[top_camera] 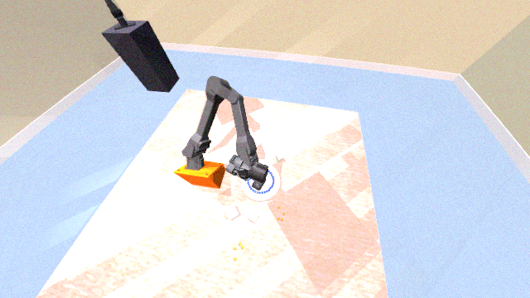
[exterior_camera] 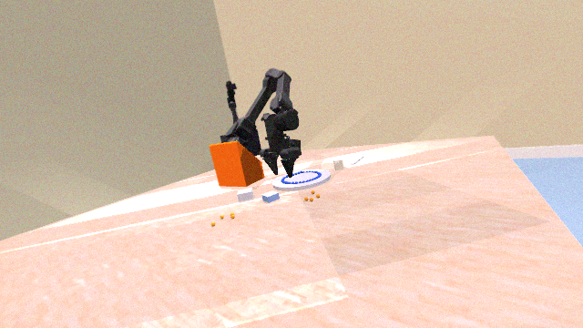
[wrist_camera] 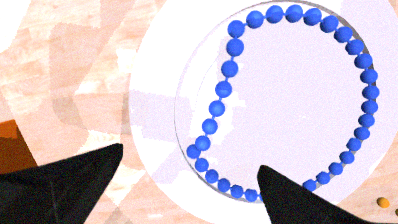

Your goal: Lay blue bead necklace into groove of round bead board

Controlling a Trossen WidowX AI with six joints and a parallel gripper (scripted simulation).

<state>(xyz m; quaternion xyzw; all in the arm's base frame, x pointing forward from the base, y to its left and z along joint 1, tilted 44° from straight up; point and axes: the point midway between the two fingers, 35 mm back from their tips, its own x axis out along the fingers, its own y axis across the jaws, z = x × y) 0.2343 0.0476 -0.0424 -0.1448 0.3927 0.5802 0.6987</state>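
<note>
The round white bead board (top_camera: 277, 187) (exterior_camera: 326, 178) (wrist_camera: 155, 65) lies flat on the table. The blue bead necklace (top_camera: 273, 180) (exterior_camera: 320, 176) (wrist_camera: 370, 92) lies on it as a closed loop. In the wrist view its top, right and bottom beads follow the groove. On the left, several beads run in a nearly straight line inside the groove's arc, which shows as a thin bare curve. My gripper (exterior_camera: 283, 175) (wrist_camera: 192, 161) is open and empty, low over the board's left part. One fingertip is left of the board, the other over its lower part, hiding a few bottom beads.
The orange arm base (top_camera: 203, 178) (exterior_camera: 228, 166) stands left of the board. A blue block (exterior_camera: 271, 197) and a white block (exterior_camera: 245, 195) lie in front, a pale cube (exterior_camera: 338, 165) and thin stick (exterior_camera: 357, 160) behind. Small orange beads (top_camera: 240, 244) (exterior_camera: 312, 192) (wrist_camera: 383, 202) are scattered nearby.
</note>
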